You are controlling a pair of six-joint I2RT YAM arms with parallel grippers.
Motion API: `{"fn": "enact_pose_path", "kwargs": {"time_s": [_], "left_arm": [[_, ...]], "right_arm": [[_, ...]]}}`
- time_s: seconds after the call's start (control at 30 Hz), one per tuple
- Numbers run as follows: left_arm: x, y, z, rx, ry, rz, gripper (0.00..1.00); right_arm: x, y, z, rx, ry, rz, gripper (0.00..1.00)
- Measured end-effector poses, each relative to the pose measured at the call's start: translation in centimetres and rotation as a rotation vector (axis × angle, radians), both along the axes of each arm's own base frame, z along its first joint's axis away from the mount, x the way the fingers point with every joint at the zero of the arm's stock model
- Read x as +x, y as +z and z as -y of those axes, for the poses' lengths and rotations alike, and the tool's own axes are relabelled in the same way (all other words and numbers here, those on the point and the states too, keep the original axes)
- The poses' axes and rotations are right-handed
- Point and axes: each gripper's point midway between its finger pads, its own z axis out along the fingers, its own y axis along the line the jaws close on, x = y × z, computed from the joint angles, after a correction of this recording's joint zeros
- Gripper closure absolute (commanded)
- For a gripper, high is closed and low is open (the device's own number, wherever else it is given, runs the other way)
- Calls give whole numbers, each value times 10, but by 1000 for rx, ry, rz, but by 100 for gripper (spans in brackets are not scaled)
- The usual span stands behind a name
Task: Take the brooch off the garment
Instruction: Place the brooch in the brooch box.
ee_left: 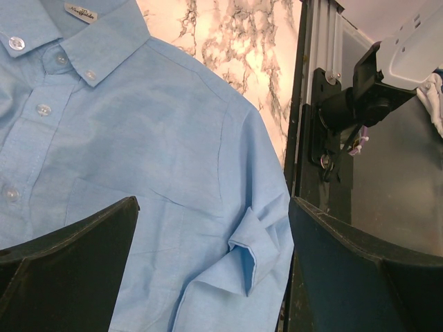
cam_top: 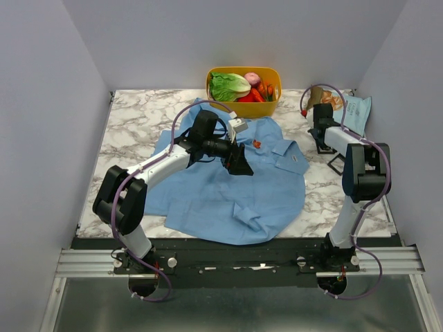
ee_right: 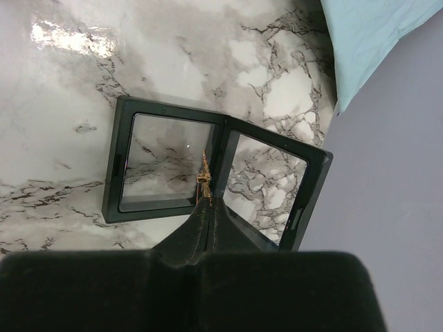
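Observation:
The light-blue garment lies spread on the marble table and fills the left wrist view. My left gripper hovers over its chest, jaws wide open and empty, above a folded cuff. My right gripper is shut on the tiny tan-gold brooch, which sticks out past the fingertips. It holds the brooch just above the hinge of an open black case with clear panels, right of the shirt. A red-orange ornament sits near the shirt's collar.
A yellow basket of vegetables stands at the back centre. A pale blue bag and a snack packet lie at the back right; the bag's corner shows in the right wrist view. The enclosure wall is close on the right.

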Motion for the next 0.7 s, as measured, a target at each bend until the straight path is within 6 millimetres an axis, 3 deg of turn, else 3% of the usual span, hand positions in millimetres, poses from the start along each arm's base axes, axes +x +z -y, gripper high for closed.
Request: {"fn": "enact_pose_path", "kwargs": {"time_s": [0.7], "left_arm": [[0, -1, 0, 1, 0, -2, 1]], "right_arm": [[-2, -4, -1, 7, 5, -17, 99]]}}
